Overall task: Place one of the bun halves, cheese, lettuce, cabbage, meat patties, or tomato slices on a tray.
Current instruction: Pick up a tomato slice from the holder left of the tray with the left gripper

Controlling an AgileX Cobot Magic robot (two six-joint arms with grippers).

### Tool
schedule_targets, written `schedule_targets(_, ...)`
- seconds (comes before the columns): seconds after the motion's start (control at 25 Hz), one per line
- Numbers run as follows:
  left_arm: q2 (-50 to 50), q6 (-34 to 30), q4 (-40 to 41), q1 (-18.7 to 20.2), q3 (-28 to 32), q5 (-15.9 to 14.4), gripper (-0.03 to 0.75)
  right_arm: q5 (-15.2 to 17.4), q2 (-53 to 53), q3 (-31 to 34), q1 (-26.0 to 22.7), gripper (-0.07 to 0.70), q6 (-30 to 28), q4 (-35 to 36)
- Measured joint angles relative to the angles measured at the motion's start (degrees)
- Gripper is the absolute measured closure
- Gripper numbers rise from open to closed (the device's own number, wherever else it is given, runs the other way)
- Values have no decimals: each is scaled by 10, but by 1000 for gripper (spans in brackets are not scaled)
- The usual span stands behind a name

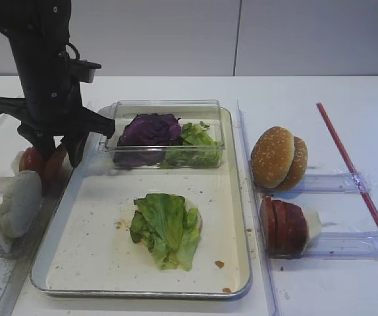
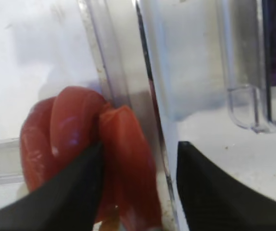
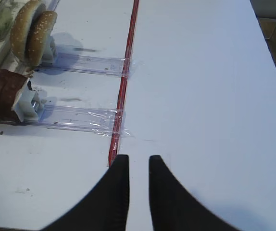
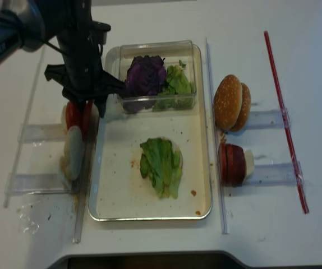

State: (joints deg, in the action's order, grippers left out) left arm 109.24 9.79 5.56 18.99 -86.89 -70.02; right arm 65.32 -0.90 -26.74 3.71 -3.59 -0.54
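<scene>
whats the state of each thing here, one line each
left gripper: jaws apart, straddling one tomato slice
tomato slices: standing on edge, left of the tray
tray: holds a lettuce leaf and the clear box
lettuce leaf: lying flat mid-tray
clear box: open-topped, cabbage and lettuce inside
bun halves: on edge, untouched
meat patties: on edge, untouched
right gripper: open, empty

Left arm (image 1: pixel 44 59) matte black, bulky, cable looped at side; claw fingers (image 3: pixel 119 192) black, tapered.
</scene>
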Motion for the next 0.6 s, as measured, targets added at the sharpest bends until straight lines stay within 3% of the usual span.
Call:
schedule_targets(0.36, 0, 2, 13, 0, 0, 0, 592, 0, 0, 0, 0, 490, 0, 0)
schedule_targets(0.6, 0, 6, 14, 0, 0, 0, 641, 0, 0, 0, 0, 490, 0, 0)
